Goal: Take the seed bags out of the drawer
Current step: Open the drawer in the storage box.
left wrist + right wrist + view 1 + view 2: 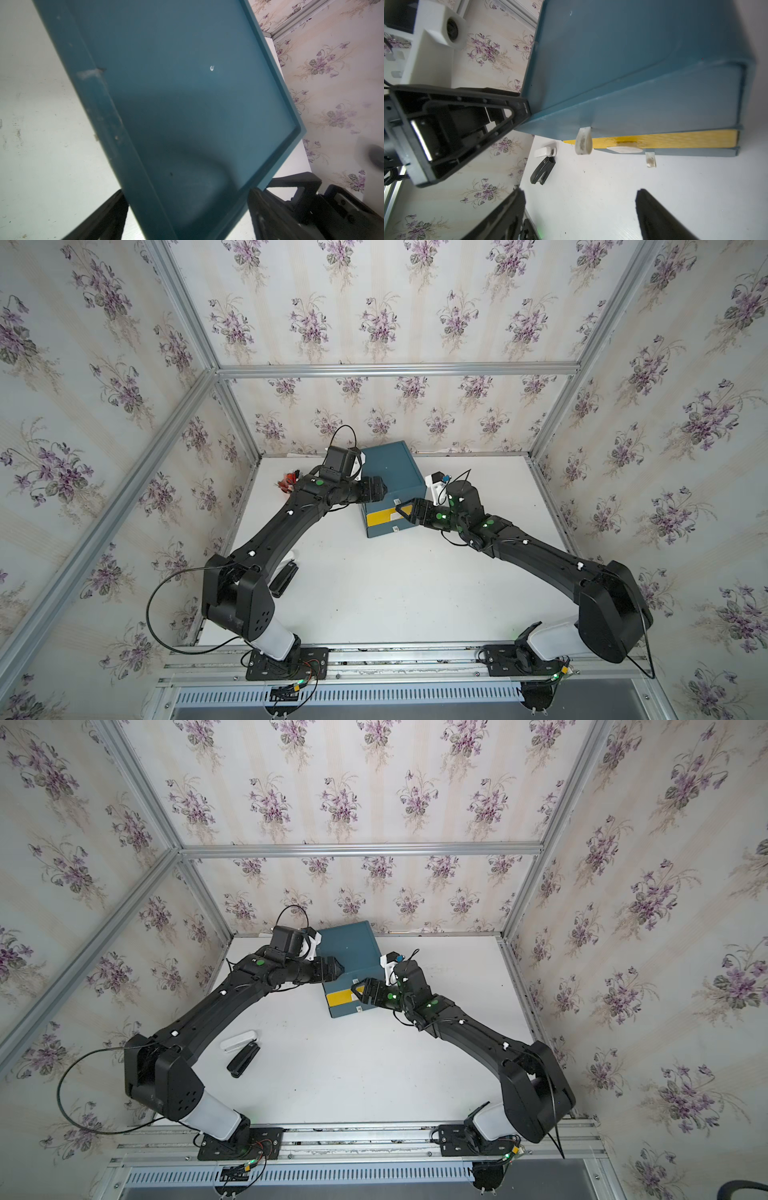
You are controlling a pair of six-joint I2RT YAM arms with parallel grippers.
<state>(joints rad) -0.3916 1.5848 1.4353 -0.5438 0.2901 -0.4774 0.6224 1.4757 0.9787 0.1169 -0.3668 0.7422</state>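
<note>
One teal box of drawers [390,470] stands on the white surface [395,585], near the back wall. It is hard and smooth, with a shallow raised rim around its flat top. Its front has teal panels and one yellow band [675,138] with a wood-like grain. Three whitish loop tabs [583,141] hang from that front. The seed bags are out of sight in every view.

There are two black arms. The left end effector [383,489] has its fingers apart, straddling a top corner of the box; one fingertip touches that corner in the right wrist view. The right end effector [580,195] is also spread, just in front of the yellow band, with only bare surface between its fingers.

One black stapler [243,1060] lies beside one small white oblong case [237,1041], near the left arm.

The surface is scuffed and speckled. The walls carry cream-striped wallpaper [374,323] with purple violets, edged by aluminium rails [395,369].
</note>
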